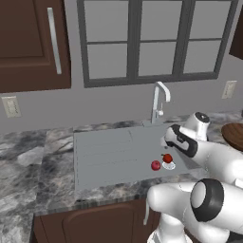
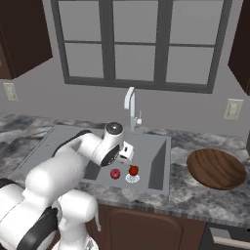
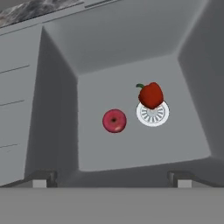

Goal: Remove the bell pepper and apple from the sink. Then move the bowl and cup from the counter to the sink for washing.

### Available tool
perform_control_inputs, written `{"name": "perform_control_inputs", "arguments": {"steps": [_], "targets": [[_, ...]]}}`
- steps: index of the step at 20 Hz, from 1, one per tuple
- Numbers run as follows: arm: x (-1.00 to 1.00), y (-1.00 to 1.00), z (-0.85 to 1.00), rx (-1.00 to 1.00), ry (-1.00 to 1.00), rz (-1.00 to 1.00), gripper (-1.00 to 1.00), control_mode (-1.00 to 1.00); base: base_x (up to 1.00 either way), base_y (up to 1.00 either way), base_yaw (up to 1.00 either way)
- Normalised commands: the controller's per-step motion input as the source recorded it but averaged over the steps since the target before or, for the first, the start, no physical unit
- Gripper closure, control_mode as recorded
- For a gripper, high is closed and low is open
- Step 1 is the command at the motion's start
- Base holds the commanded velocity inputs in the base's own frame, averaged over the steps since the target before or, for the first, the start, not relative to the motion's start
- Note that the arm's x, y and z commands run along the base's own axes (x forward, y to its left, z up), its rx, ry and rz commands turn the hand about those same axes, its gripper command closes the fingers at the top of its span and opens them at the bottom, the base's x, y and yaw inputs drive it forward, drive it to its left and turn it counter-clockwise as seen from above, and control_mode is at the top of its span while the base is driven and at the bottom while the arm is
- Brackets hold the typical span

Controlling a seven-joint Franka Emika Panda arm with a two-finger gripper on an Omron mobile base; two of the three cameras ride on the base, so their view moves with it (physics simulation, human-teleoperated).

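Sink: the matte grey sink (image 1: pixel 102 156) is set into the bench (image 1: pixel 28 161), ribbed drainboard on one side, deep basin on the other, with a curved chrome faucet (image 1: pixel 159 102) standing at its back rim under the window (image 2: pixel 136 44).
Bell pepper: the bright red bell pepper (image 3: pixel 151 94) stands on the basin floor, resting on the edge of the round white drain (image 3: pixel 153 113) and partly covering it.
Apple: the pinkish-red apple (image 3: pixel 114 120) lies on the basin floor just beside the drain, near the pepper but apart from it.
Bowl: the dark-brown wooden bowl (image 2: pixel 216 168) sits upright on the bench beside the basin, well apart from the fruits.
Gripper: the gripper (image 3: pixel 109 180) hangs above the basin, looking down at both fruits; it touches neither.
Fingers: the fingers (image 3: pixel 40 178) stand wide apart at the bottom of the hand view, with nothing between them.
Arm: the white arm reaches from the base over the front edge of the bench, its wrist above the basin near the faucet.
Surroundings: brown wooden cabinets (image 1: pixel 95 223) run under the bench, a dark wall cabinet (image 1: pixel 33 42) hangs beside the window, and a pale outlet (image 2: pixel 233 109) is on the wall above the bowl.
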Motion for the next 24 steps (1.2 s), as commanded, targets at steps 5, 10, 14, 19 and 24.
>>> {"name": "perform_control_inputs", "arguments": {"steps": [5, 10, 14, 19, 24], "targets": [[0.20, 0.00, -0.17, 0.00, 0.00, 0.01, -1.00, -1.00, 0.00, 0.00, 0.00], [0.16, -0.03, -0.20, 0.00, 0.00, 0.00, -1.00, -1.00, 0.00, 0.00, 0.00], [0.12, -0.02, -0.22, 0.00, 0.00, 0.00, -1.00, -1.00, 0.00, 0.00, 0.00], [0.07, 0.00, -0.19, 0.00, 0.01, 0.00, -1.00, -1.00, 0.00, 0.00, 0.00], [0.14, 0.00, -0.19, 0.00, 0.00, 0.00, -1.00, -1.00, 0.00, 0.00, 0.00]]}}
